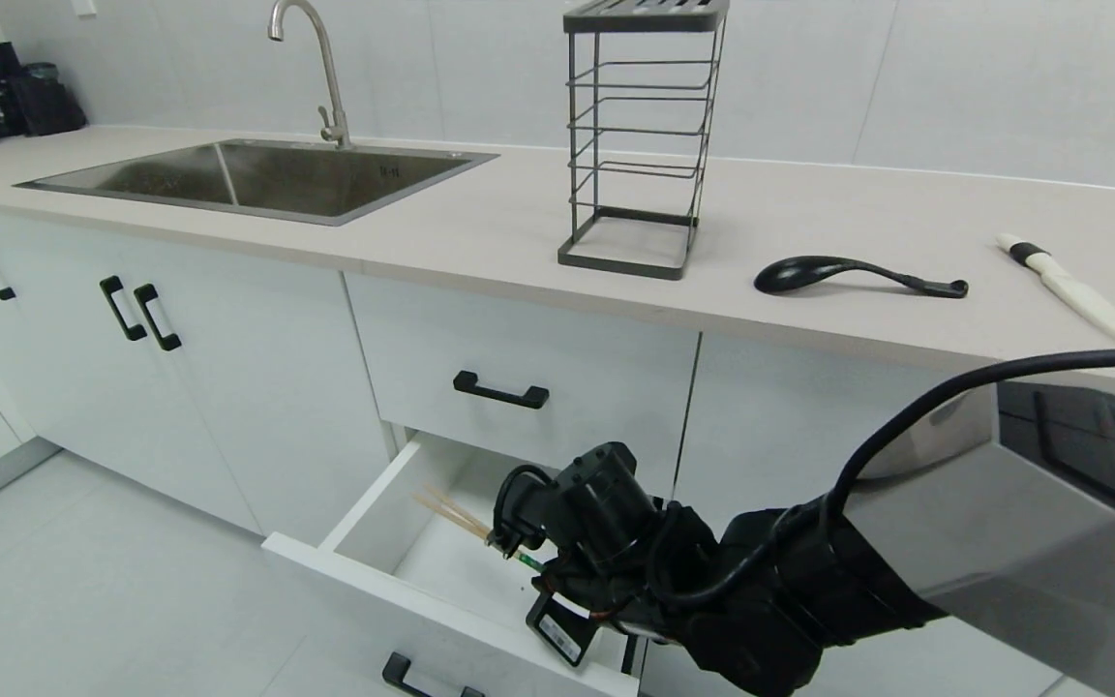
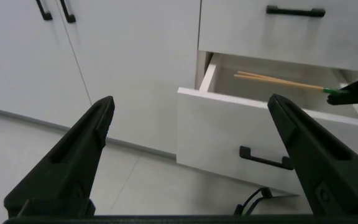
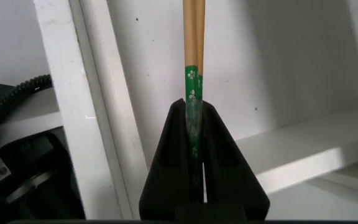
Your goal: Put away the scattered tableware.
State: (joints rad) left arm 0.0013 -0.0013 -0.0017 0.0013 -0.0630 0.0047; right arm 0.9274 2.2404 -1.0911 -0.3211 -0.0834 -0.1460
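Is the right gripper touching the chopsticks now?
Touching. The right wrist view shows the right gripper closed on the green end of the chopsticks.

White tiled wall (image 1: 906,87) behind a pale countertop (image 1: 480,223); steel sink (image 1: 257,179) set in; white cabinets (image 1: 228,368) below; grey floor (image 1: 83,581).

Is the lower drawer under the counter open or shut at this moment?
Open. The lower drawer stands pulled out from the cabinet, its white inside showing, and the right gripper holds the chopsticks over it.
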